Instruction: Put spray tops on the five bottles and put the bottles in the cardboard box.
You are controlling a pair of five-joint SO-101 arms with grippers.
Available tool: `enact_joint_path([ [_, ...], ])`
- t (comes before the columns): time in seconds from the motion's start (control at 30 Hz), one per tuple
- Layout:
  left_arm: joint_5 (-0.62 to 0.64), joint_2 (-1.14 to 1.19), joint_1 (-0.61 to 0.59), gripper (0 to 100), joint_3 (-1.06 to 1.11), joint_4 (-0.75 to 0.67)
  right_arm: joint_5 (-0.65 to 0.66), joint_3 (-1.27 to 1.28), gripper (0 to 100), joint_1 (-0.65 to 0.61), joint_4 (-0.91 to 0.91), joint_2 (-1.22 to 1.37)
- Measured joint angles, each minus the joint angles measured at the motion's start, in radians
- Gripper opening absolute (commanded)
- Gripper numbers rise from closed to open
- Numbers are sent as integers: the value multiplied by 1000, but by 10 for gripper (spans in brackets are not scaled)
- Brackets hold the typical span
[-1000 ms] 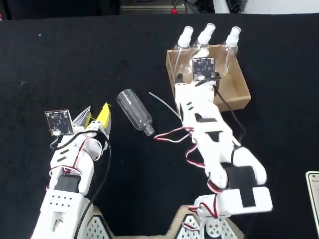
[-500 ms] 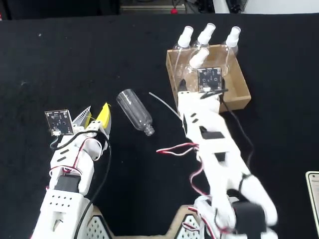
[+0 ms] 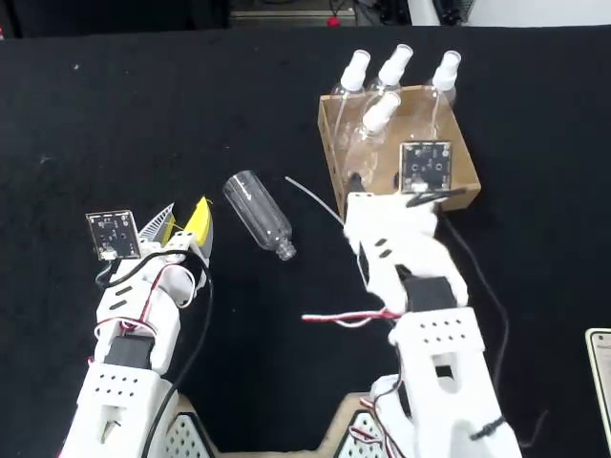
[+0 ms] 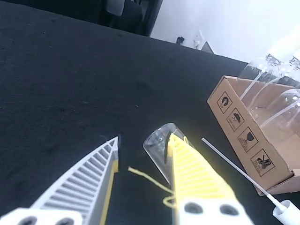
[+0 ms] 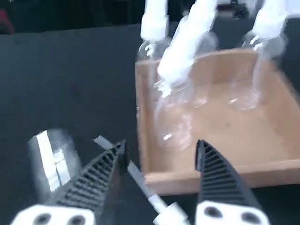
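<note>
The table (image 3: 115, 95) I work over is covered in black cloth from its near edge to its far one. Past the far edge, a white wall (image 4: 243, 23) stands to the right, with dark furniture (image 4: 126, 11) left of it.

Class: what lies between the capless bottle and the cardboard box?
A loose spray top, tube included, lies between the bottle and the cardboard box, seen in the high view.

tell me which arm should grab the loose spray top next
Right. Its open claw hangs right over the loose spray top beside the cardboard box. The left claw, also open, sits farther off, nearer the uncapped bottle.
</note>
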Motion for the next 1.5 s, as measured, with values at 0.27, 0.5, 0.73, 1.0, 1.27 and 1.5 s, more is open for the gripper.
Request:
enact_joint_path([
  [0.27, 0, 0, -77, 170, 0, 0, 115, -43, 329, -256, 132, 78],
  [0.5, 0, 0, -77, 170, 0, 0, 133, -181, 332, -353, 126, 390],
  [0.73, 0, 0, -77, 170, 0, 0, 133, -269, 333, -354, -26, 644],
  [1.0, 0, 0, -77, 170, 0, 0, 133, -359, 334, -373, -54, 778],
  [1.27, 0, 0, -77, 170, 0, 0, 133, -468, 334, -377, -55, 924],
  [1.5, 0, 0, -77, 170, 0, 0, 133, -489, 330, -414, -55, 988],
])
